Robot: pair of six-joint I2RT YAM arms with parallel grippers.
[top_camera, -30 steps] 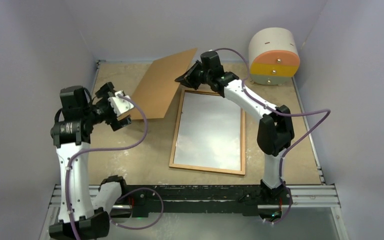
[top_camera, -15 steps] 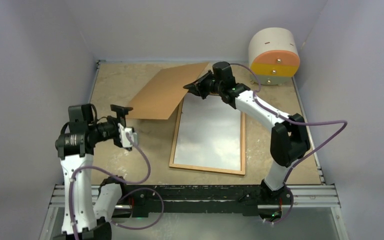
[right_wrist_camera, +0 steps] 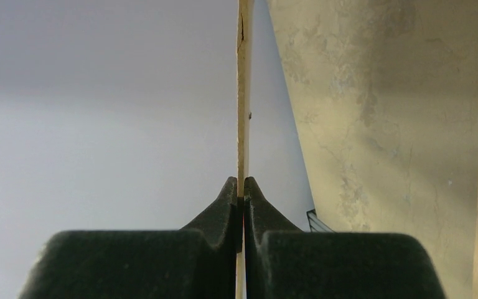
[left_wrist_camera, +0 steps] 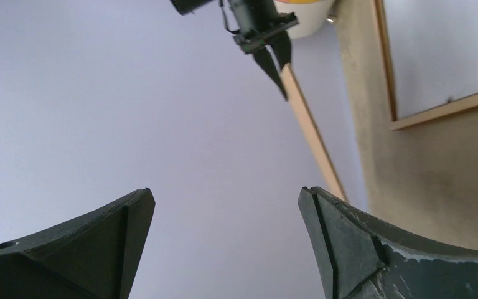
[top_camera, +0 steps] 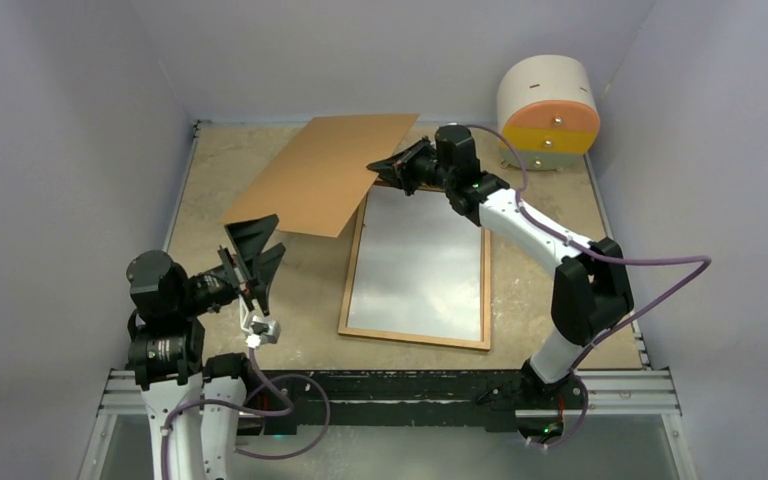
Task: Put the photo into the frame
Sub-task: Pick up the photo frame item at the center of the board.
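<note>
Frame, the big thin-edged orange-brown wooden rectangle (top_camera: 415, 339), lies flat on the mottled beige table (top_camera: 300, 300); whether the pale glossy sheet inside it is the photo or just bare pane, can't tell tbh.

Right gripper (top_camera: 378, 167) is clamped tight on one edge of the plain brown backing board (top_camera: 325, 185), which hangs tilted over the far left, just beside the frame's far corner; left gripper (top_camera: 260, 245) is spread wide, holding nothing, right by the board's near-left edge.

My worry: that's a thin pinch on a big panel, so it could pivot or slip out and drop onto the pane.

Right wrist view shows the board edge-on between the closed jaws, which the top view hides; only the top view gives the whole layout; left wrist view catches the board nearly edge-on.
</note>
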